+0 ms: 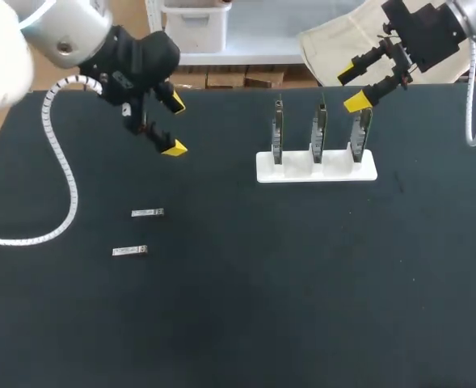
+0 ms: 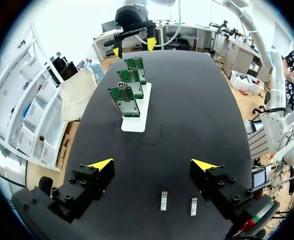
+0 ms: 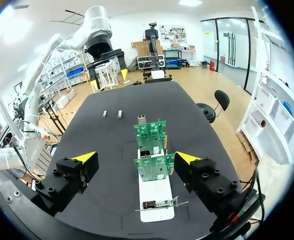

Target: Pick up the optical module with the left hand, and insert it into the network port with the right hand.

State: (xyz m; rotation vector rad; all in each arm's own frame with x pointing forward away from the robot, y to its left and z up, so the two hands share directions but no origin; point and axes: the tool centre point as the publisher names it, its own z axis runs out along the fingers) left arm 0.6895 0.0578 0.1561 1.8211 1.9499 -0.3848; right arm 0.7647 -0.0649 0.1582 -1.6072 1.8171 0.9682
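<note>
Two small silver optical modules [image 1: 147, 212] [image 1: 129, 250] lie flat on the black table at the left, one nearer the front than the other. My left gripper [image 1: 174, 124] hangs open above and behind them, holding nothing; in the left wrist view the modules [image 2: 163, 200] [image 2: 193, 206] lie below its open fingers [image 2: 153, 165]. A white stand [image 1: 317, 166] holds three upright green circuit boards [image 3: 154, 166] with network ports. My right gripper [image 1: 351, 86] is open and empty, high behind the stand's right end, with the boards ahead of it [image 3: 136, 157].
The left arm's white coiled cable [image 1: 64, 186] trails over the table's left side. Between the modules and the stand, and along the front, is bare black tabletop [image 1: 246, 307].
</note>
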